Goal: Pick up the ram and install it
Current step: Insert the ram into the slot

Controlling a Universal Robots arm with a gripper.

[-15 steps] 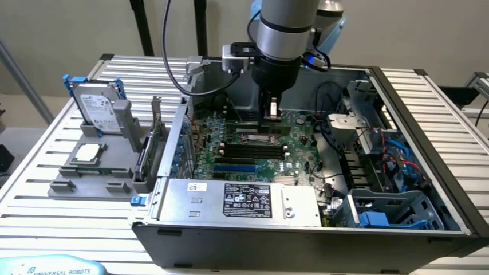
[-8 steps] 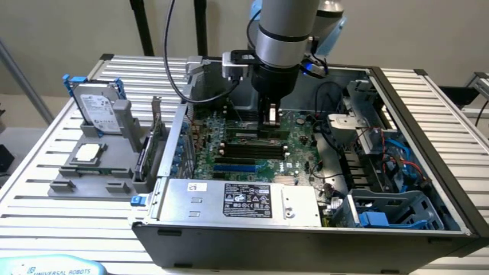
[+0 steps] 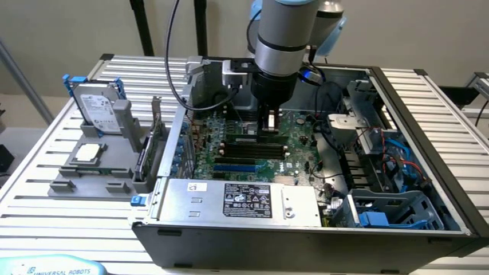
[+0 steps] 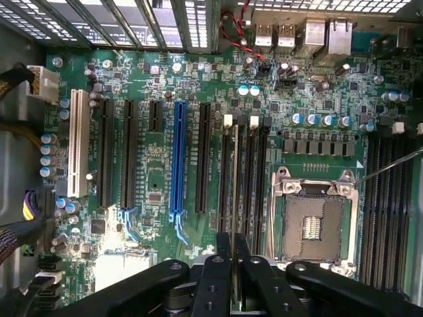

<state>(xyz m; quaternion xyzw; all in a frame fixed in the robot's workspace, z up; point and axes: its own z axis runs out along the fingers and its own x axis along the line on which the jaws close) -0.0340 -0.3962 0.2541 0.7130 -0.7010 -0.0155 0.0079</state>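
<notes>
While my gripper (image 4: 232, 264) pinches the ram (image 4: 234, 191) edge-on over the motherboard (image 4: 152, 99), I judge seating needs exact alignment with its slot.

One gripper (image 3: 267, 127), one ram (image 4: 235, 191), one computer case (image 3: 306, 246), one hard drive (image 3: 99, 112), one power supply (image 3: 237, 200). The motherboard (image 4: 158, 172) carries one empty processor socket (image 4: 310, 221), one blue slot (image 4: 176, 162) and perhaps four black expansion slots.

motherboard (image 4: 165, 165): green | long slot (image 4: 177, 162): blue | pincer (image 4: 231, 264): black
</notes>
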